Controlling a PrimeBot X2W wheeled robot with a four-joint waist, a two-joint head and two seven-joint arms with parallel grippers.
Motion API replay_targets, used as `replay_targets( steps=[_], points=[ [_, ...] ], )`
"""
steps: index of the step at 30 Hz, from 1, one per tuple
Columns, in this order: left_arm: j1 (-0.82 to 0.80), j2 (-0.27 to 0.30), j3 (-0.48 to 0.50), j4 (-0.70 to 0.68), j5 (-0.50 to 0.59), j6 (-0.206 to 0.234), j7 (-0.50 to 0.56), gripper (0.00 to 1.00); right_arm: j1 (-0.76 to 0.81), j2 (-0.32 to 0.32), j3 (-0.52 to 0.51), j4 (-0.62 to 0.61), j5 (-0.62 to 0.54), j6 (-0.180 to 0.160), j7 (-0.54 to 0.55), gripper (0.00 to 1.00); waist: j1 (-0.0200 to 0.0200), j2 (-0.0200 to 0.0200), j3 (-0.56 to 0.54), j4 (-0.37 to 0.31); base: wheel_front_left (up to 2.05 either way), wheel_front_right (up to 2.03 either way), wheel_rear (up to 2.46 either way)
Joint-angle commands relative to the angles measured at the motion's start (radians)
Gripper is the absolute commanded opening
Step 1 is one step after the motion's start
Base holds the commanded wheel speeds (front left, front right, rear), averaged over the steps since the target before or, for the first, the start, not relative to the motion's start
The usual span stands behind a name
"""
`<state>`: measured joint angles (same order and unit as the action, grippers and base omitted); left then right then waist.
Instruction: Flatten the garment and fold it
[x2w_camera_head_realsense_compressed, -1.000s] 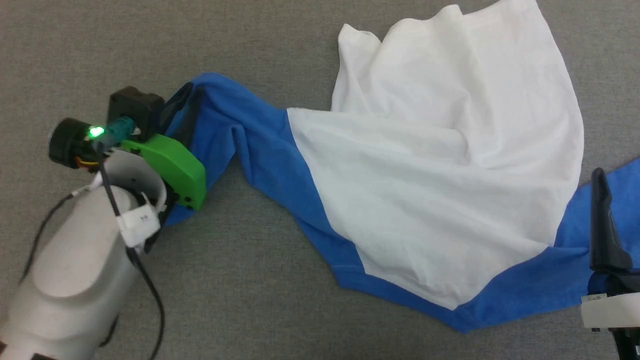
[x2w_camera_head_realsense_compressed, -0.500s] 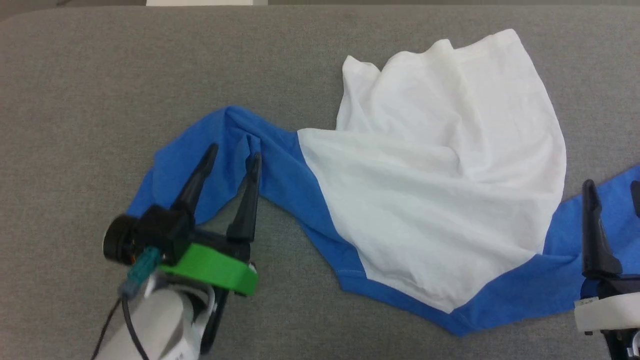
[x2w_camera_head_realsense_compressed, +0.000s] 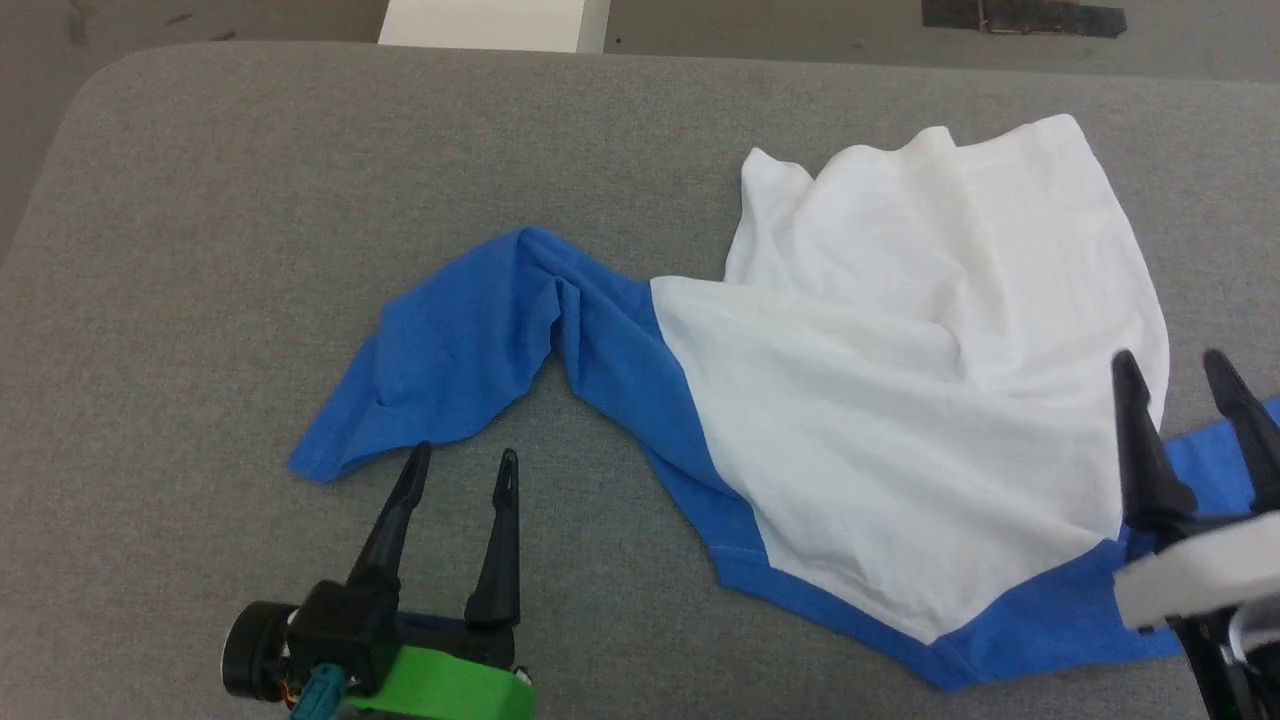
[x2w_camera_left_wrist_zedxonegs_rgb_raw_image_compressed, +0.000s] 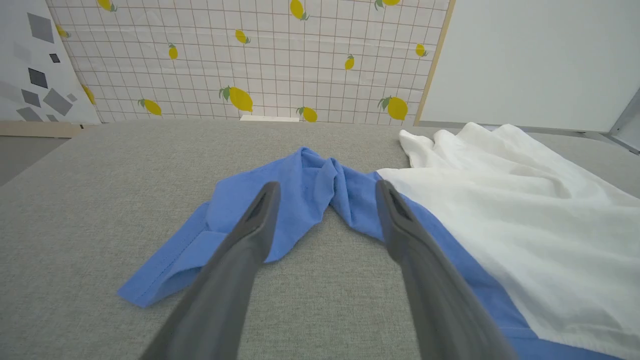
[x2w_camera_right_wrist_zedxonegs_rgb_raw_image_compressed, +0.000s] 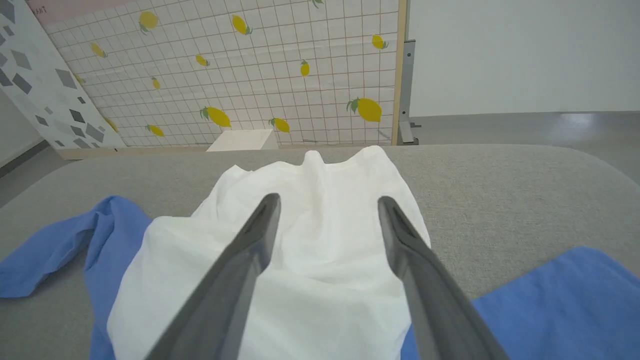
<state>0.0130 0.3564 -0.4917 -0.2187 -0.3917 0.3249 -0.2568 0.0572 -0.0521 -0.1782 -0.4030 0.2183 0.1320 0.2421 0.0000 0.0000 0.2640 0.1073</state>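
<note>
- Table (x2w_camera_head_realsense_compressed: 200, 200): grey padded top that carries the whole garment. More of its far edge and the floor beyond shows than a second ago, which is the head camera drawing back, not the cloth travelling.
- Garment (x2w_camera_head_realsense_compressed: 900, 400): lies across the middle of the table. The white body is still heaped in soft ridges toward the far edge and is not flat. The body's lie looks unchanged over the last second.
- Left sleeve (x2w_camera_head_realsense_compressed: 460, 350): bright blue. A second ago its end was pinched; now it is released and resting on the table. It is drawn out to the left but kinked at a peak, with the cuff (x2w_camera_head_realsense_compressed: 310, 462) angled toward the near edge.
- Other sleeve (x2w_camera_right_wrist_zedxonegs_rgb_raw_image_compressed: 550, 300): blue, trailing off to the right along the near hem, partly under the right arm.
- Left gripper (x2w_camera_head_realsense_compressed: 464, 455): fingers spread and empty. It has backed off to the near side, its tips just short of the left sleeve.
- Right gripper (x2w_camera_head_realsense_compressed: 1168, 360): fingers spread, holding nothing, now raised over the body's right edge. It is not touching the cloth.
- Reading: the left sleeve pull-out appears finished. Flattening is only partway done, with the kink and the body's ridges remaining, and folding has not begun.
</note>
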Motion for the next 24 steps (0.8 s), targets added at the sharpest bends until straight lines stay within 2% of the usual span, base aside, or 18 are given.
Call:
replay_targets(
  steps=[1,5,12,17,24],
  points=[
    [-0.011,-0.009,0.008,-0.001,0.014,-0.012,-0.005,1.00,-0.061,-0.014,0.021,0.006,-0.017,-0.001,0.046,1.00,0.0000,0.0000,0.017,0.012,0.00,0.00,0.00],
    [-0.035,-0.034,0.003,0.014,0.031,-0.046,-0.005,1.00,-0.267,-0.122,0.128,0.096,0.022,-0.001,0.265,1.00,0.0000,0.0000,0.058,0.034,0.00,0.00,0.00],
    [-0.060,-0.071,-0.002,0.035,0.055,-0.087,-0.005,1.00,-0.561,-0.216,0.265,0.321,0.055,-0.001,0.537,1.00,0.0000,0.0000,0.115,0.088,0.00,0.00,0.00],
    [-0.078,-0.091,-0.006,0.044,0.073,-0.116,-0.005,1.00,-0.692,-0.241,0.343,0.487,0.042,-0.001,0.643,1.00,0.0000,0.0000,0.152,0.133,0.00,0.00,0.00],
    [-0.105,-0.139,-0.014,0.062,0.088,-0.155,-0.005,1.00,-0.761,-0.257,0.398,0.656,0.009,-0.001,0.721,1.00,0.0000,0.0000,0.196,0.193,0.00,0.00,0.00]
  ],
)
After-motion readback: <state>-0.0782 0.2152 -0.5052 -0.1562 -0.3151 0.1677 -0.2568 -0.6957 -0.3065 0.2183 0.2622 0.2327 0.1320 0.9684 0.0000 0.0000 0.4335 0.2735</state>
